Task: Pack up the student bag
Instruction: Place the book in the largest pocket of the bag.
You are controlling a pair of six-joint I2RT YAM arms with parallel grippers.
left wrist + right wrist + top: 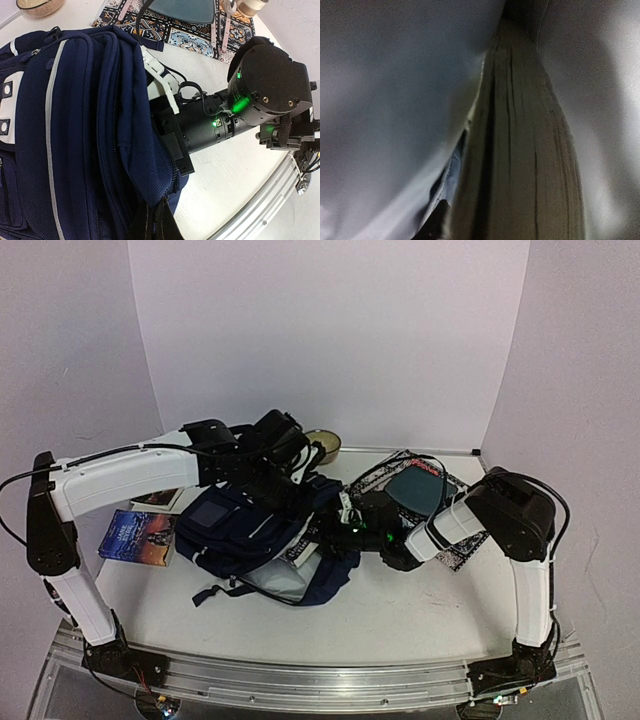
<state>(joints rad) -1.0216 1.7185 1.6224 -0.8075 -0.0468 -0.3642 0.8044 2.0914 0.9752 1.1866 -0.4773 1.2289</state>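
Fabric dominates here: the student bag, the biggest thing on the bench, lies front panel up near the middle, its mouth gaping toward the right arm. It should handle as soft and floppy, light for its bulk, and will likely sag shut unless a rim is held up. The zip edge, the top handle or a strap look like sound places to take hold, not the slack panels. The left end effector seems closed on a fold of the bag's opening edge, drawing the cloth into a peak, though its fingertips are cut off at the bottom of the wrist view. The right end effector is buried in the mouth, so I cannot tell whether it is open or gripping. Its own camera shows only grey lining and the page edges of a book, close up and dim. A second book lies on the bench left of the bag.
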